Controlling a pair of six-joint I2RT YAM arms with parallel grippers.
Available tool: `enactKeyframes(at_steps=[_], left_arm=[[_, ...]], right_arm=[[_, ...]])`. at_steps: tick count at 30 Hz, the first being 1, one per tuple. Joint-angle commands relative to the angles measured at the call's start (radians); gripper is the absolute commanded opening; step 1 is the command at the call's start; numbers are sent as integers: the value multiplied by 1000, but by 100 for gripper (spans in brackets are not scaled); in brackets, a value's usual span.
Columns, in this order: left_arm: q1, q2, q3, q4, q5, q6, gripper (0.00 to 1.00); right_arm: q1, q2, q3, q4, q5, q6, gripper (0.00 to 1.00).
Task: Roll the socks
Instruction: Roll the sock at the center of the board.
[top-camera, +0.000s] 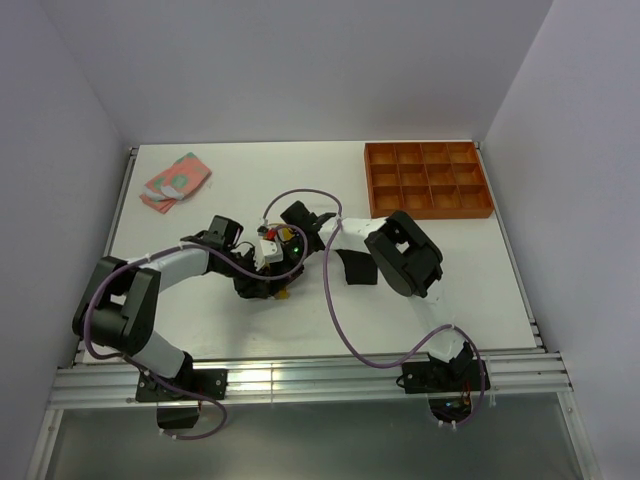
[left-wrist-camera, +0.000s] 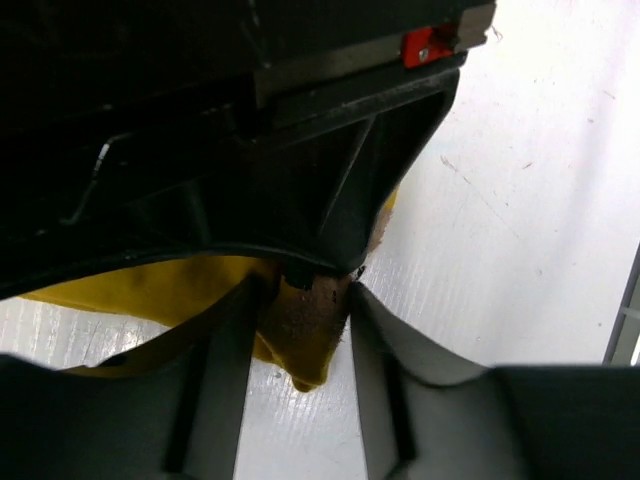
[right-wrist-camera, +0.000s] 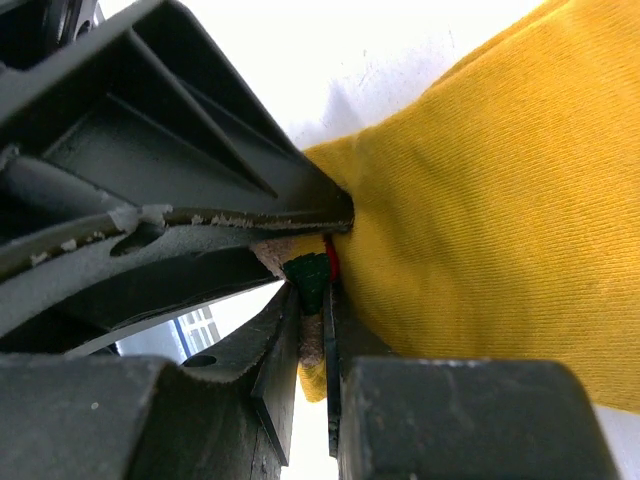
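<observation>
The mustard-yellow sock (right-wrist-camera: 480, 200) lies at the table's middle, almost hidden in the top view (top-camera: 285, 293) under both grippers. My left gripper (left-wrist-camera: 305, 292) is closing on the sock's corner with the red-brown patch (left-wrist-camera: 305, 340). My right gripper (right-wrist-camera: 325, 290) is shut on a thin edge of the same sock, right against the left gripper (top-camera: 258, 285). The right gripper (top-camera: 287, 268) meets it from the right. The black sock (top-camera: 355, 270) lies under the right arm. The pink sock with green patches (top-camera: 175, 181) lies at the far left.
A rigid orange tray (top-camera: 427, 180) with square compartments stands at the far right. The right arm's purple cable (top-camera: 330, 300) loops over the table's middle. The table's front rail (top-camera: 300, 375) runs along the near edge.
</observation>
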Motion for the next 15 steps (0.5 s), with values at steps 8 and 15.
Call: enactKeyframes(at_steps=[8,15], left_arm=[[0,57,48,-41,37,-17,15],[54,123,123,-173,118,7,0]], right_arm=[[1,-4,-78,8,121,-7,6],[1,-139,-220,159,241,78,25]])
